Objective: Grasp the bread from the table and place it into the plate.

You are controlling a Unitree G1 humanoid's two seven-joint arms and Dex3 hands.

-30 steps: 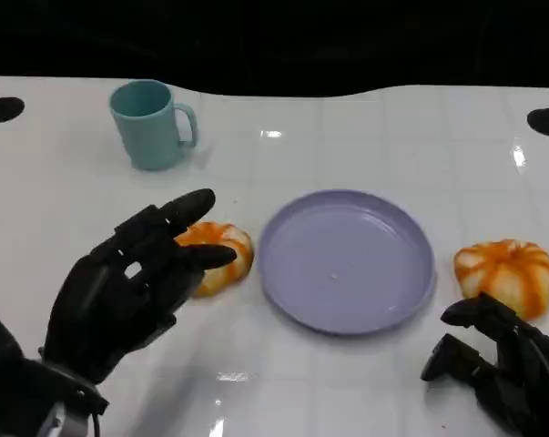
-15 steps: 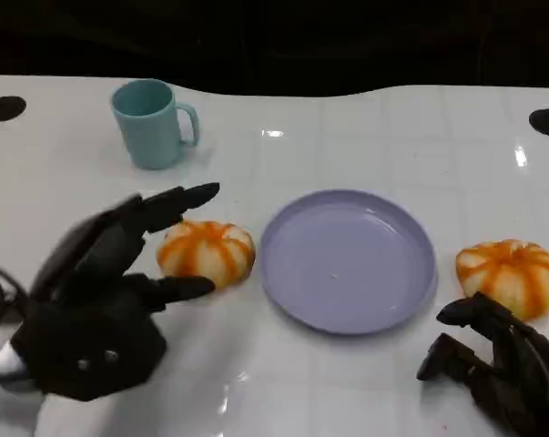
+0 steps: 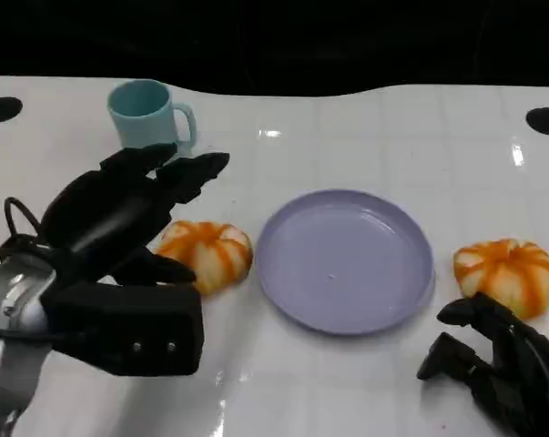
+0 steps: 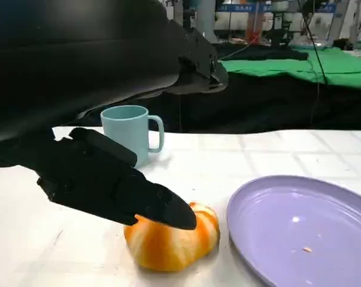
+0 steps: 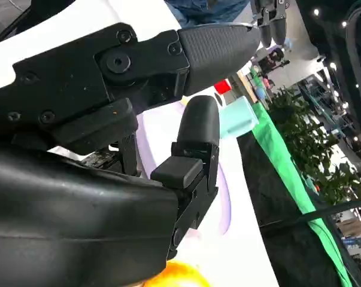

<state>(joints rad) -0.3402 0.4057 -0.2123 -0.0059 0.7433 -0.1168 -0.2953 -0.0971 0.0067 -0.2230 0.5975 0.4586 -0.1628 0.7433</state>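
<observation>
From my head view, my left hand (image 3: pixel 119 228) hangs over the white surface (image 3: pixel 365 127) with its fingers (image 3: pixel 188 171) spread, holding nothing; the bread (image 3: pixel 206 255) lies on the surface just under and beside them, close to the left rim of the purple plate (image 3: pixel 345 259). A second orange-striped bun (image 3: pixel 506 275) sits right of the plate, and my right hand (image 3: pixel 493 360) rests near it with fingers loosely curled, holding nothing. A teal mug (image 3: pixel 147 114) stands farther back.

From my left wrist, one finger (image 4: pixel 117 188) reaches to the top of the bread (image 4: pixel 174 242); whether it touches I cannot tell. The plate (image 4: pixel 300 230) lies just beside the bread, the mug (image 4: pixel 132 131) behind it.

From my right wrist, my right hand's fingers (image 5: pixel 195 134) are bent and apart, with nothing between them.
</observation>
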